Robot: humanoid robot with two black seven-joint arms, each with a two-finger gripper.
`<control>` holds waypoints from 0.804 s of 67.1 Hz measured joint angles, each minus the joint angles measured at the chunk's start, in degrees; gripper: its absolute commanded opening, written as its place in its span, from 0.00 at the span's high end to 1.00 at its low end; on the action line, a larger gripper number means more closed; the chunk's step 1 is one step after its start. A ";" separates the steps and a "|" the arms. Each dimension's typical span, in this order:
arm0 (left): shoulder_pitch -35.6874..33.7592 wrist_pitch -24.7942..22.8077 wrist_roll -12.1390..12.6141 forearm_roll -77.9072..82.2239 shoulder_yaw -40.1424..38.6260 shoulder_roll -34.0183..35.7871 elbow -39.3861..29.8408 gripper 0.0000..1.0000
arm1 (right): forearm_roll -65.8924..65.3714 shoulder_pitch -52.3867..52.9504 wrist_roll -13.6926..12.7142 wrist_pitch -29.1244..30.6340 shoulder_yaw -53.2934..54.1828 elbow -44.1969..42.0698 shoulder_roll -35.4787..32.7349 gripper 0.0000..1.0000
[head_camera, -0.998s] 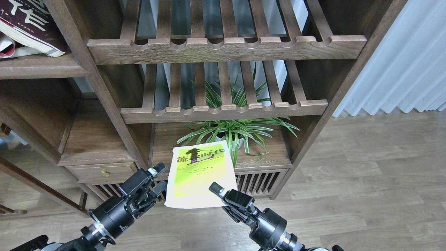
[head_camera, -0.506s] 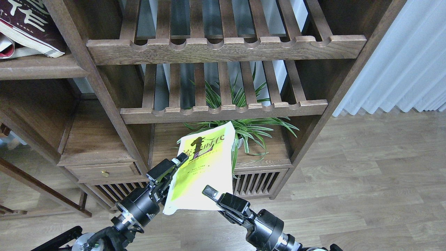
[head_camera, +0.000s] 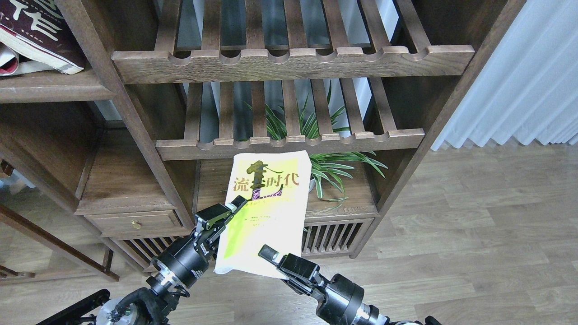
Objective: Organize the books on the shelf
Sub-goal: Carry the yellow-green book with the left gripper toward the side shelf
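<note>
The large yellow-and-white book (head_camera: 271,194) with the black title is held up in front of the lower cabinet, cover facing me and nearly upright. My left gripper (head_camera: 232,210) is shut on its left edge, one finger lying over the cover. My right gripper (head_camera: 266,253) is open at its bottom edge. The thick maroon book (head_camera: 31,31) with cream characters lies on the flat dark-brown shelf (head_camera: 54,88) at the top left, on top of something white and red. The white-green "300" book is not in view.
Two slatted racks with notched front rails (head_camera: 289,63) (head_camera: 289,144) fill the middle bay. A green potted plant (head_camera: 334,169) stands on the board behind the held book. A small drawer (head_camera: 133,223) is at lower left; a white curtain (head_camera: 519,81) hangs at right.
My left gripper moved right from beside the book and closed on its left edge. The book rose and tipped upright, its top now near the lower slatted rack.
</note>
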 measured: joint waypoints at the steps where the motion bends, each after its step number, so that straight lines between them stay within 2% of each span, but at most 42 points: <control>1: 0.00 0.00 0.05 0.00 -0.06 0.40 -0.01 0.98 | -0.07 0.04 0.01 0.00 0.08 -0.14 0.00 0.01; 17: -0.04 0.03 1.20 0.44 -0.61 9.79 -0.01 0.98 | -0.38 0.53 0.10 0.04 2.10 -3.03 -0.03 0.01; 25: -0.25 0.04 4.63 0.57 -1.54 17.74 0.00 0.98 | -0.37 1.12 0.10 0.04 2.39 -4.51 -0.03 0.01; 29: -0.25 0.04 6.95 0.59 -2.44 22.18 -0.24 0.99 | -0.37 1.67 0.10 0.04 2.41 -5.63 -0.03 0.01; 30: -0.20 0.04 8.53 0.60 -3.44 25.50 -0.78 0.99 | -0.37 2.13 0.10 0.04 2.42 -6.66 -0.03 0.01; 44: -0.05 0.04 12.62 0.63 -7.79 38.07 -3.60 0.98 | -0.45 3.14 0.10 0.04 2.30 -9.34 -0.03 0.01; 54: -0.05 0.04 14.53 0.64 -11.81 45.45 -5.20 0.98 | -0.45 3.55 0.10 0.04 2.25 -10.10 -0.03 0.01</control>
